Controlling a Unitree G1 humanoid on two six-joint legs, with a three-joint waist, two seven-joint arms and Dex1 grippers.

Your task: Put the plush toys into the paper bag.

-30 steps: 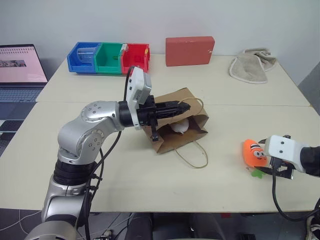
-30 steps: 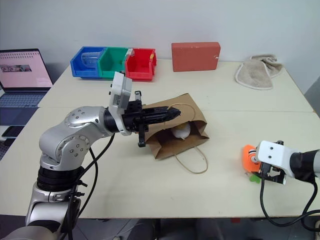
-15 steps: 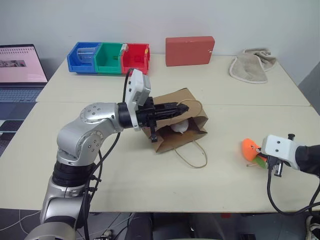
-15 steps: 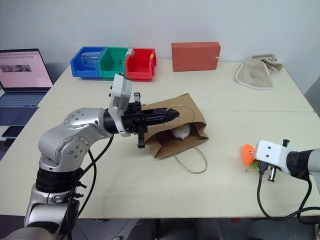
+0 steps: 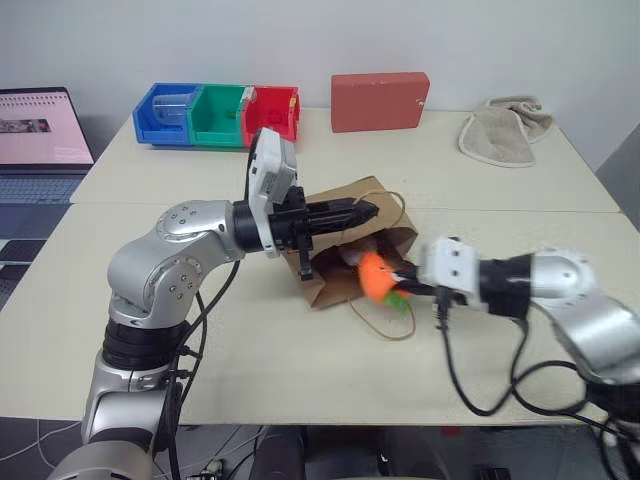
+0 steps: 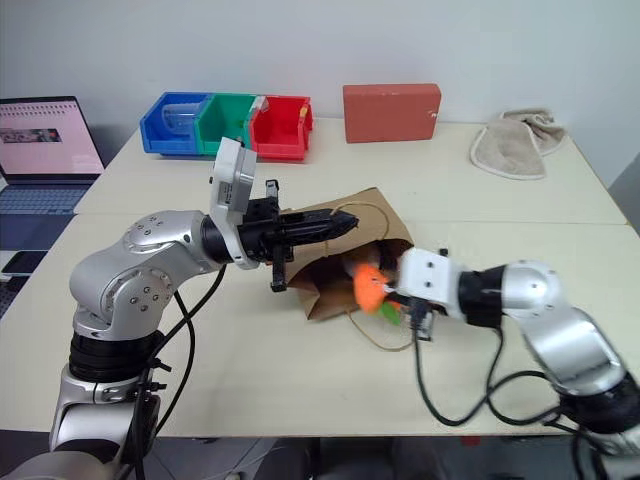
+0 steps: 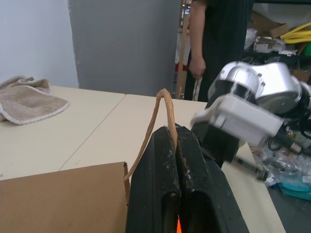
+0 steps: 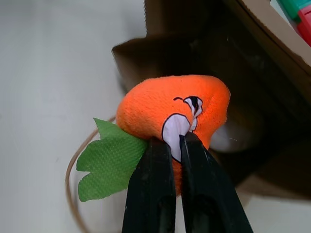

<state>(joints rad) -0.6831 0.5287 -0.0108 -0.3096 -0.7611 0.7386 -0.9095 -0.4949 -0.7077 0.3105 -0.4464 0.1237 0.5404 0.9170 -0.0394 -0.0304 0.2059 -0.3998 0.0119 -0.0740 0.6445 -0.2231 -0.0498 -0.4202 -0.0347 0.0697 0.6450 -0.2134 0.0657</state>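
On the bench (image 5: 250,360) the paper bag (image 5: 335,280) lies on its side with its mouth facing the right gripper (image 8: 177,141). From the head views, the left gripper (image 5: 365,211) is clamped shut on the bag's upper handle (image 7: 153,121), lifting the top edge. The right gripper pinches the orange carrot toy (image 5: 376,277) just at the bag's mouth. Its wrist view adds what the head views blur: black fingers (image 8: 150,189) closed on the toy's face, green leaves (image 8: 104,162) trailing, the dark bag interior beyond. Beyond the bag, the left wrist view catches a towel (image 7: 26,99) and a standing person (image 7: 218,43).
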